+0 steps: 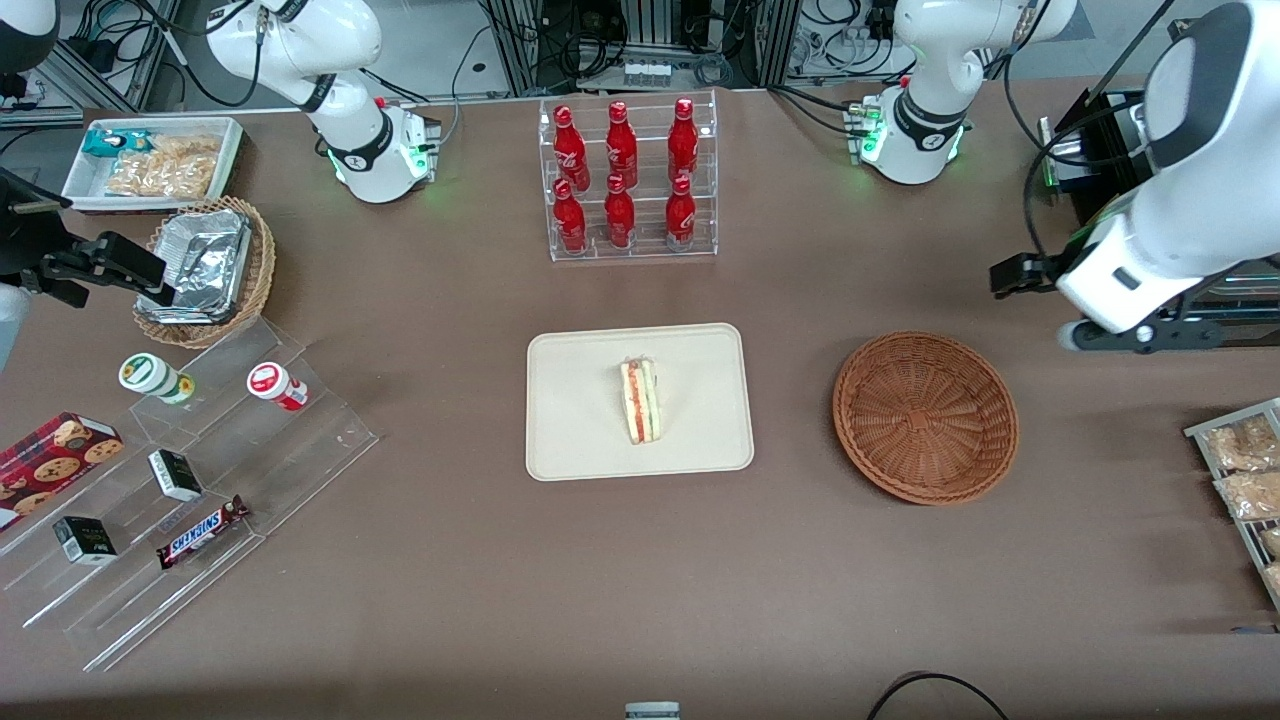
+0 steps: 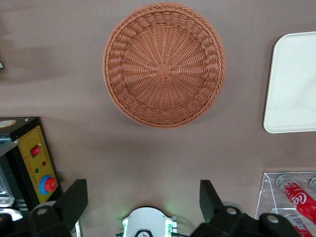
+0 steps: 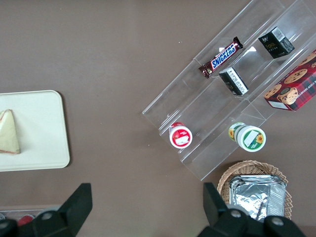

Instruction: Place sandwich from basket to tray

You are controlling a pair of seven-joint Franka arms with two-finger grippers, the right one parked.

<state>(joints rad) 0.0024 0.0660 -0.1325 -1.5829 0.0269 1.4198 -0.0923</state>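
Brown matte tabletop (image 1: 640, 600) carries a cream rectangular plastic tray (image 1: 575, 440) at its middle, with the triangular layered sandwich (image 1: 639, 401) lying on it. Beside it, toward the working arm's end, sits the round reddish-brown wicker basket (image 1: 926, 416), nothing in it. A clear acrylic rack of red bottles (image 1: 628, 178) stands farther from the front camera. The left arm's black gripper (image 2: 143, 200) hangs above bare table near the basket, fingers spread wide, holding nothing.

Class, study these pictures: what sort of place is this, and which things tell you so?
Probably a robotics lab staged as a snack counter: cable-filled equipment racks edge the table, and the open gripper hangs above bare table near the empty basket. A sandwich lies on a tray, with a bottle rack nearby.
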